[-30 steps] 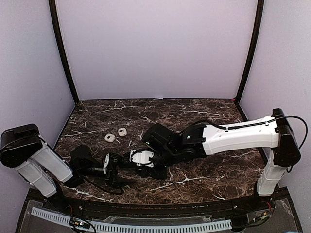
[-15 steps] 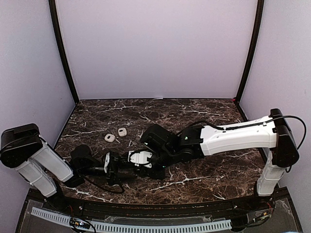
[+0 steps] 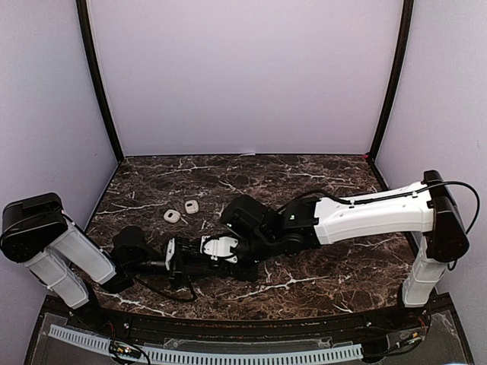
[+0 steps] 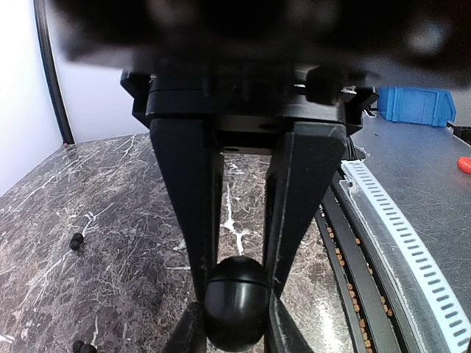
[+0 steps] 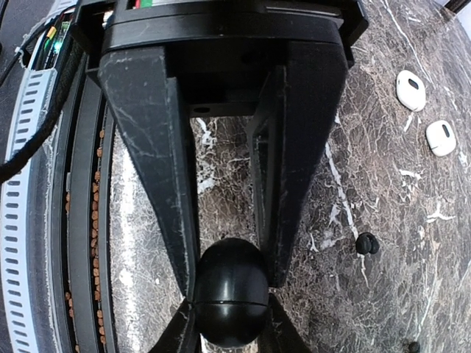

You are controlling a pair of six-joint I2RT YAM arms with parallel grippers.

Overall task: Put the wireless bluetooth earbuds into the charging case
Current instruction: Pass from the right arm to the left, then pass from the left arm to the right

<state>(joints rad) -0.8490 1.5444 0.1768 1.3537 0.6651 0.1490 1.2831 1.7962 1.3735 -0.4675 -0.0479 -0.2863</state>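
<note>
- Left wrist view: the left gripper (image 4: 237, 293) is pressed together on a black case (image 4: 235, 312), pinching it at the fingertips just above the table (image 4: 110, 206).
- Right wrist view: the right gripper (image 5: 229, 276) pinches a rounded black case too. Since the arms meet tip to tip near the table's front edge, left of centre, it is probably the same one.
- A seam runs around the case and no opening shows, so it looks closed.
- Black earbuds (image 4: 76, 240) lie loose on the table, apart from the case; two white cases (image 5: 411, 90) sit farther back.
- Step in hand, likely: opening the case. Next, one gripper should steady the base while the other lifts the lid, then fetches an earbud.
</note>
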